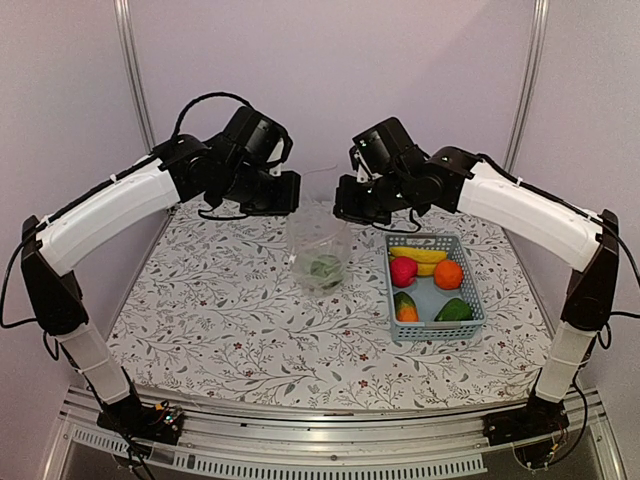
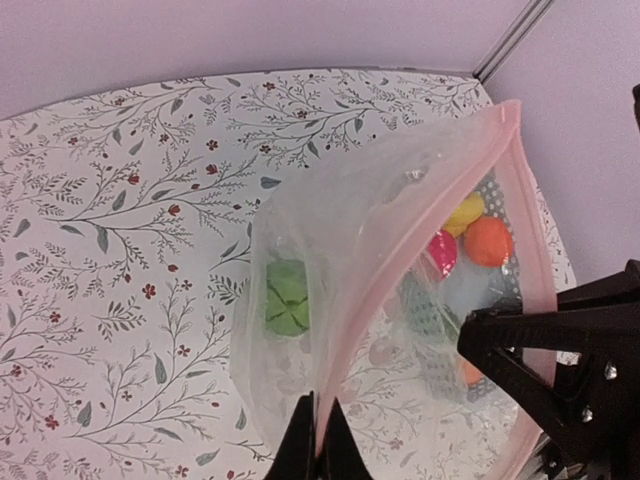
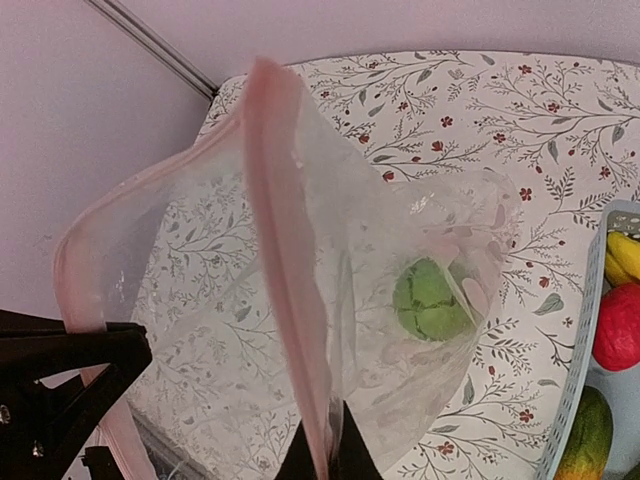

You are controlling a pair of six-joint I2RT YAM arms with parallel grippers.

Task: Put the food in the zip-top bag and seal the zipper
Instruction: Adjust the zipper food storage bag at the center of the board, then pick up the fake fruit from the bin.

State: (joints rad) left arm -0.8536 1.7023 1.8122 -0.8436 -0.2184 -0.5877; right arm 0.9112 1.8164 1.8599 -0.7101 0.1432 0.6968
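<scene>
The clear zip-top bag point(image 1: 318, 245) hangs over the table's middle, held up between both grippers. One green toy food piece point(image 1: 323, 268) lies in its bottom; it also shows in the left wrist view point(image 2: 287, 297) and the right wrist view point(image 3: 430, 300). My left gripper point(image 2: 320, 440) is shut on the pink zipper strip point(image 2: 420, 240) at one side of the mouth. My right gripper point(image 3: 325, 450) is shut on the zipper strip point(image 3: 285, 250) at the other side. The mouth gapes open between them. The rest of the food lies in the basket.
A light-blue mesh basket point(image 1: 472, 290) stands right of the bag, holding a yellow banana point(image 1: 420, 255), a red piece point(image 1: 403, 270), an orange piece point(image 1: 448, 273) and green pieces point(image 1: 455, 310). Walls and frame posts close in the back.
</scene>
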